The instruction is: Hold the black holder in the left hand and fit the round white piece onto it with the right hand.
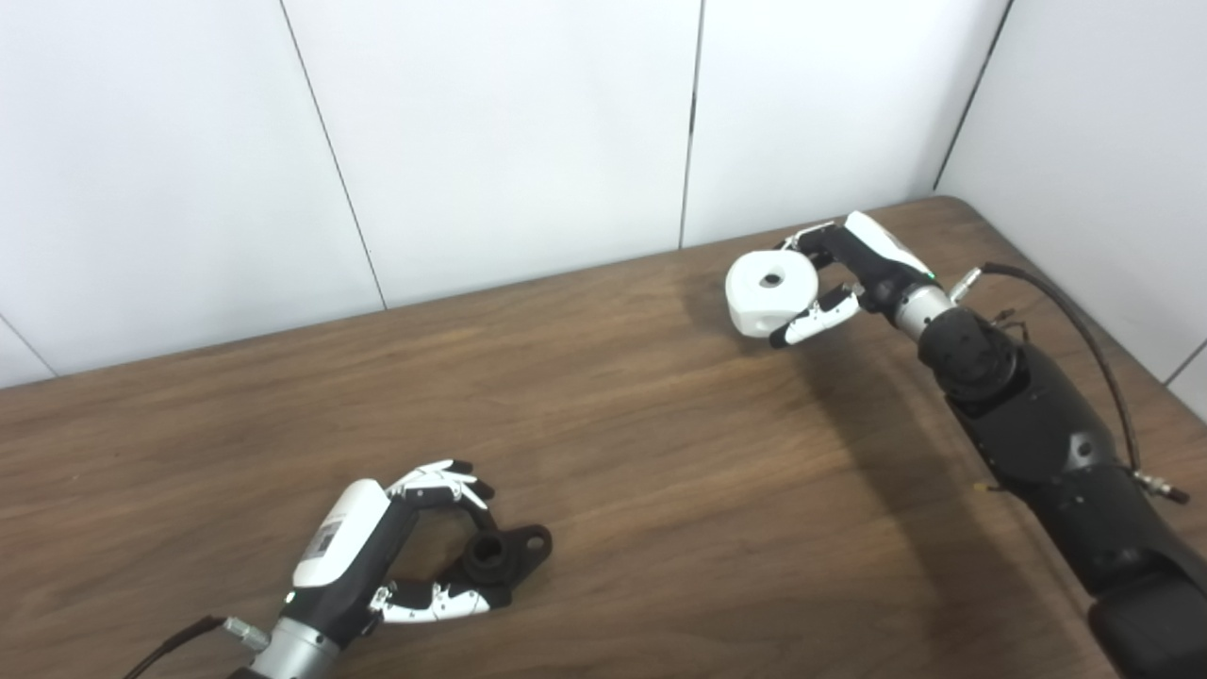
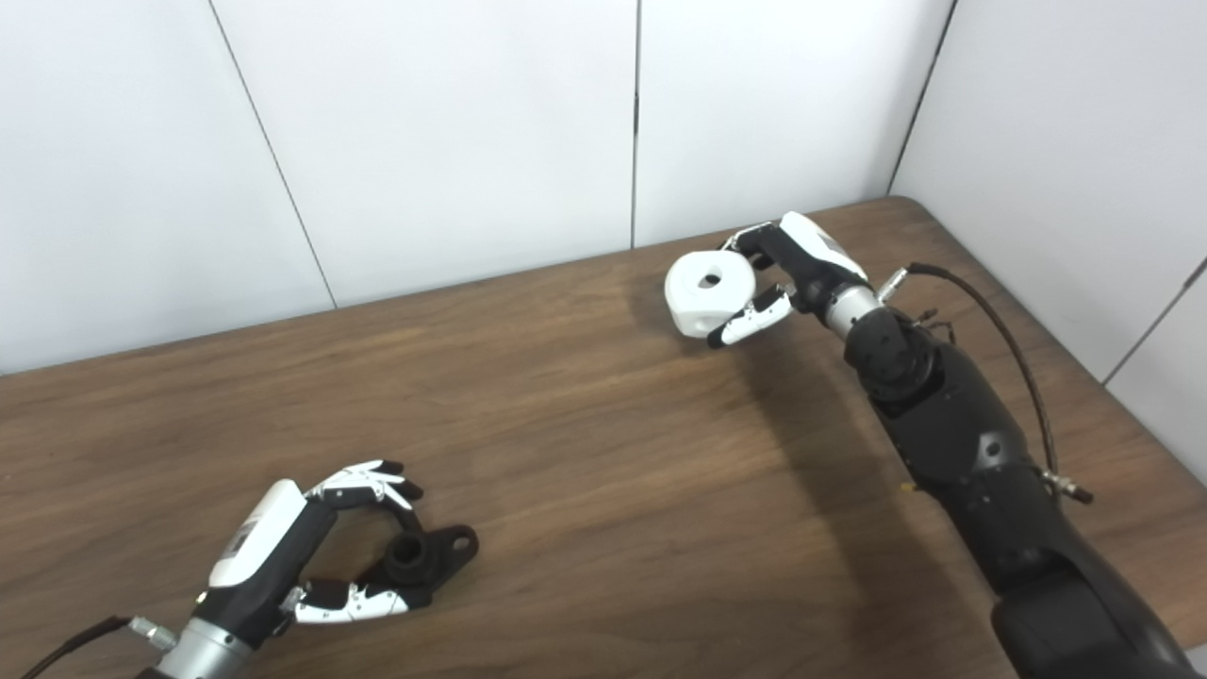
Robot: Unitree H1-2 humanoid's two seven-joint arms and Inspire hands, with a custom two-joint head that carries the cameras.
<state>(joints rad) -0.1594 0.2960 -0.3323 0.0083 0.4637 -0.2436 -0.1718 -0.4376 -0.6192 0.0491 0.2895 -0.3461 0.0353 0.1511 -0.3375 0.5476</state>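
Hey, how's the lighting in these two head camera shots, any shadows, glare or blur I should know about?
Left eye view: even, soft light; the right hand and its arm cast a broad dark shadow on the table, and the round white piece looks bright but keeps its edges. Right eye view: same shadow, mild sheen on the wood, black holder sharp, its details dark.

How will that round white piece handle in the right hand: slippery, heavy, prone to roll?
The round white piece looks rigid, a thick puck with a centre hole, so it should not flex. Its smooth, matte surface and rounded edges could let it twist in the right hand, which grips only at its sides. Set on edge it would probably roll; flat, it should sit stable. Weight cannot be judged.
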